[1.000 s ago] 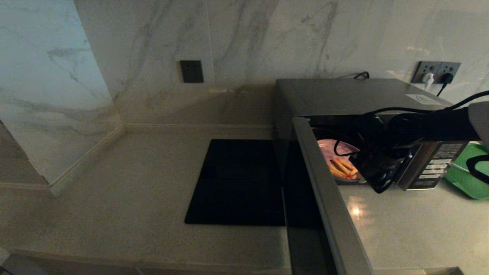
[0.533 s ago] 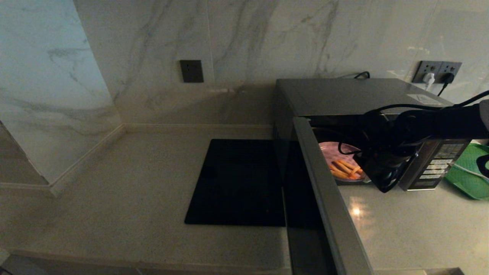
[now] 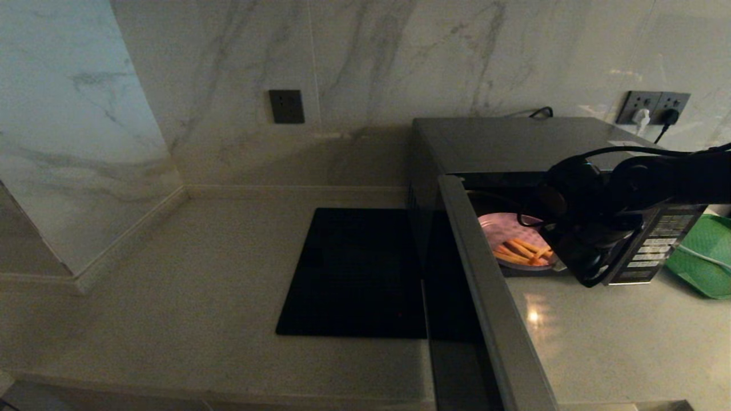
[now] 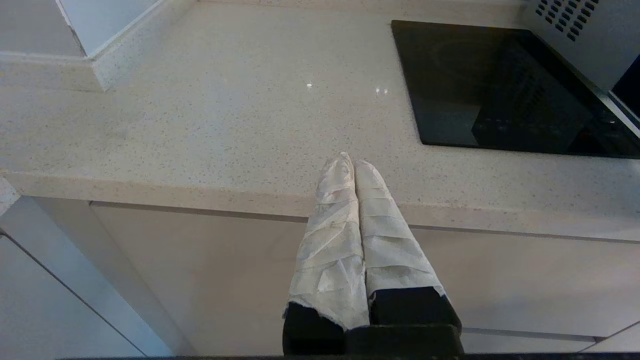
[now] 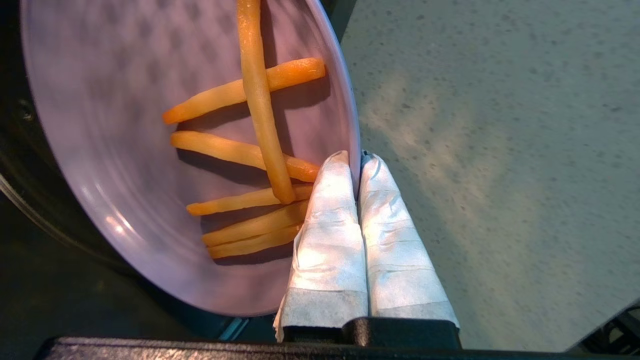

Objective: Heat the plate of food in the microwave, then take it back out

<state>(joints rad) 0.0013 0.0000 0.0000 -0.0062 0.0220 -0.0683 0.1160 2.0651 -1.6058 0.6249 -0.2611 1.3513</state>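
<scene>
Right gripper point(image 5: 356, 159) at microwave point(image 3: 514, 142) mouth, fingers point(image 5: 330, 240) clamped on near rim of plate of food point(image 5: 125, 125), one finger inside rim, other outside. Plate at cavity front edge, partly over bench point(image 5: 500, 150), fries point(image 5: 260, 100) piled toward gripped side. Microwave door point(image 3: 485, 297) swung wide open toward robot. Left gripper point(image 4: 354, 162) idle off front edge of bench, fingers pressed together, holding nothing. Black slab point(image 3: 354, 274) left of microwave; green tray point(image 3: 699, 262) on its right.
</scene>
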